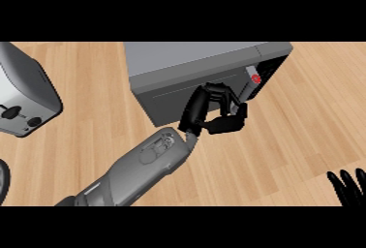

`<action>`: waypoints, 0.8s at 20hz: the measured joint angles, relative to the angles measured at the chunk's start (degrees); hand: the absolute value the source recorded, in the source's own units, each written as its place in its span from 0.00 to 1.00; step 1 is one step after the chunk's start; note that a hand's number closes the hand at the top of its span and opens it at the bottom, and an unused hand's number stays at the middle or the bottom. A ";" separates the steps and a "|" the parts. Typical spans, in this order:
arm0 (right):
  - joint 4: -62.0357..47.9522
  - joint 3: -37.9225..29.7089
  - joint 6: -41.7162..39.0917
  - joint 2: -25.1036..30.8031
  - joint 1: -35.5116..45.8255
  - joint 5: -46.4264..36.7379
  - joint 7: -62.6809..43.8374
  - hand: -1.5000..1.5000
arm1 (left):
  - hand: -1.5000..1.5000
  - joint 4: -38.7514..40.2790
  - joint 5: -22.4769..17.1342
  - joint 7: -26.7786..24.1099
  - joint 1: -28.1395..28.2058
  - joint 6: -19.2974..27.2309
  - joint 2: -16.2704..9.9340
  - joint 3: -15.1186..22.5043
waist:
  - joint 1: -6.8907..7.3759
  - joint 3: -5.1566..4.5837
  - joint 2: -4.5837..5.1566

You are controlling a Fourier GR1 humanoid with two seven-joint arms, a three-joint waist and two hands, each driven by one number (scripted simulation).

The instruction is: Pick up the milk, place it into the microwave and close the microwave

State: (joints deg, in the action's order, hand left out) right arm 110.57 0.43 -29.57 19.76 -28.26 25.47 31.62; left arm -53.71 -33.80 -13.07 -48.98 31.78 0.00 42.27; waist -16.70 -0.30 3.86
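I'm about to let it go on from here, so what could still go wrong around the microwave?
1. The left robot hand is right against the microwave front, fingers curled. If the door is not fully shut, pulling away could leave it ajar.
2. The milk shows nowhere, so this view cannot confirm it is inside.
3. The toaster stands close on the left; a wide swing of the forearm could knock it. The right robot hand rests at the lower right edge.

no readable text, perhaps too small
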 measured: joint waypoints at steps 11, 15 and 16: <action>3.28 -0.48 -1.47 2.06 -0.99 3.52 -1.81 0.00 | 1.00 0.76 -4.92 -6.16 0.52 1.37 -0.37 0.17 | -1.53 0.11 -0.14; 4.28 -0.64 -2.05 2.92 -1.29 4.70 -2.48 0.00 | 1.00 1.01 -6.07 -7.71 0.53 2.32 -0.47 0.43 | -1.97 0.15 -0.16; 4.56 -0.72 -2.22 3.17 -1.36 5.05 -2.64 0.00 | 1.00 1.08 -6.26 -8.14 0.53 2.50 -0.49 0.49 | -2.07 0.16 -0.14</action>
State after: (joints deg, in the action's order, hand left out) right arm 115.12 -0.29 -31.79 22.93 -29.61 30.53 28.99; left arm -52.63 -40.07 -21.21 -48.45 34.27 -0.49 42.76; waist -18.77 -0.15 3.72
